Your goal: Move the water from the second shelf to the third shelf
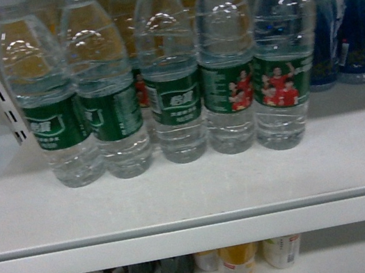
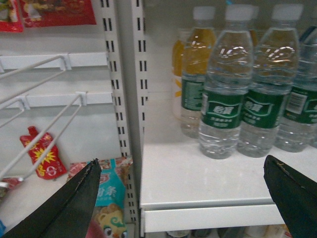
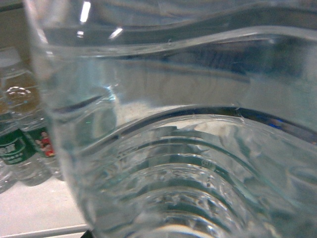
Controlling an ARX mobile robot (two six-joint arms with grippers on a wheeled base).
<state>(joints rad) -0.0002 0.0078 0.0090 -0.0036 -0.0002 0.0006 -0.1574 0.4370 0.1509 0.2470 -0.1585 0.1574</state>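
Right claw hidden from us, state unclear; water bottle (image 3: 188, 148) fills its view, axis unreadable. Left claw (image 2: 190, 198) spread wide, empty.

Water bottles (image 1: 170, 75) rowed on shelf (image 1: 178, 194), likely juice bottles (image 2: 195, 69) behind

Head view, white shelf (image 1: 178, 194): five water bottles (image 1: 165, 76) with green labels stand in the front row along it. Behind that row, at least two bottles of amber drink (image 1: 120, 6); the exact number is hidden. To the right of the row, at least two blue-labelled bottles (image 1: 354, 28), cut by the frame edge. Below the shelf, the lower parts of six bottles show on the lower level. Left of the shelf, left wrist view: a red pouch (image 2: 42, 153) behind the wire rack.
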